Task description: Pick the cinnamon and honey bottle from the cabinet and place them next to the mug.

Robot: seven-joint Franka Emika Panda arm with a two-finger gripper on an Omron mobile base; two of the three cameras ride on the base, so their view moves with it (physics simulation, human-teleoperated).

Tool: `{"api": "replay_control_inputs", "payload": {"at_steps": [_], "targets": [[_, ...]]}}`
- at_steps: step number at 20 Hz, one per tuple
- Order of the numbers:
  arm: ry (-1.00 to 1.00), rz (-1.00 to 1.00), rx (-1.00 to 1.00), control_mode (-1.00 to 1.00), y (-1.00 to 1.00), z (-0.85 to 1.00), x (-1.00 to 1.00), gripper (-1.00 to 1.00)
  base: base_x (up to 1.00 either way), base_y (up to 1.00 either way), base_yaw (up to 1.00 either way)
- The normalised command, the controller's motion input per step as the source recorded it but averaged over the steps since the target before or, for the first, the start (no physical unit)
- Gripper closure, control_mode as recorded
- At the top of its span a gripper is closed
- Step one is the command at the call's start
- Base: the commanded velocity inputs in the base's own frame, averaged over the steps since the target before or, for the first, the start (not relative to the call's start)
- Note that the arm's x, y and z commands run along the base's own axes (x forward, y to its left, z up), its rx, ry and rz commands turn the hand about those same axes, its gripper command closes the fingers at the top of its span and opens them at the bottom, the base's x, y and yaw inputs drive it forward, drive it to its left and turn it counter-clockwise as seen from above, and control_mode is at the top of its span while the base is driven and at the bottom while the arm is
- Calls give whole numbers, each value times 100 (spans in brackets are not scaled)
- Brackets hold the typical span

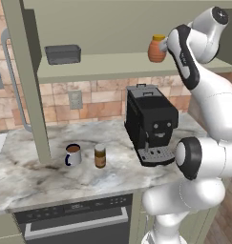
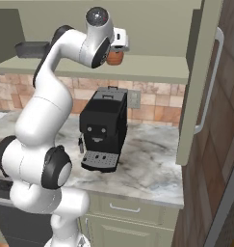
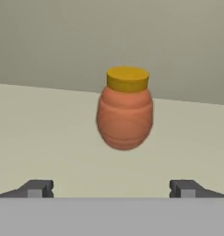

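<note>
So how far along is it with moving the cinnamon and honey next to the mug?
Done: the cinnamon stands beside the mug on the counter. In hand: the open gripper faces the honey bottle on the cabinet shelf, not gripping. Left: grasp it and set it down there.

Matt honey bottle (image 3: 125, 115) — marble counter (image 1: 50, 174)

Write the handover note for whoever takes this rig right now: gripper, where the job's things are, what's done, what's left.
Gripper: open, holding nothing, up at the cabinet shelf, lined up with the honey bottle, short of it.
Honey bottle: upright on the shelf, not yet gripped.
Cinnamon: on the counter, upright, right beside the mug, apart from it.
Done: cinnamon looks placed.
Left: close in on the honey bottle, grip it, carry it down past the coffee machine, set it next to the mug.
</note>
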Motion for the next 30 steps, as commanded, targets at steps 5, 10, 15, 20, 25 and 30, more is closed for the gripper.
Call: {"api": "replay_control_inputs", "payload": {"at_steps": [5,10,15,20,25,30], "targets": [[-13,0,0,-100,7,0,5,-100,0,0,0],[-12,0,0,-100,4,0,11,-100,0,0,0],[-1,0,0,-100,0,12,11,-100,0,0,0],[0,0,0,-100,0,30,0,-100,0,0,0],[1,0,2,-100,0,37,0,-100,0,0,0],[9,0,3,-100,0,4,11,-100,0,0,0]]}}
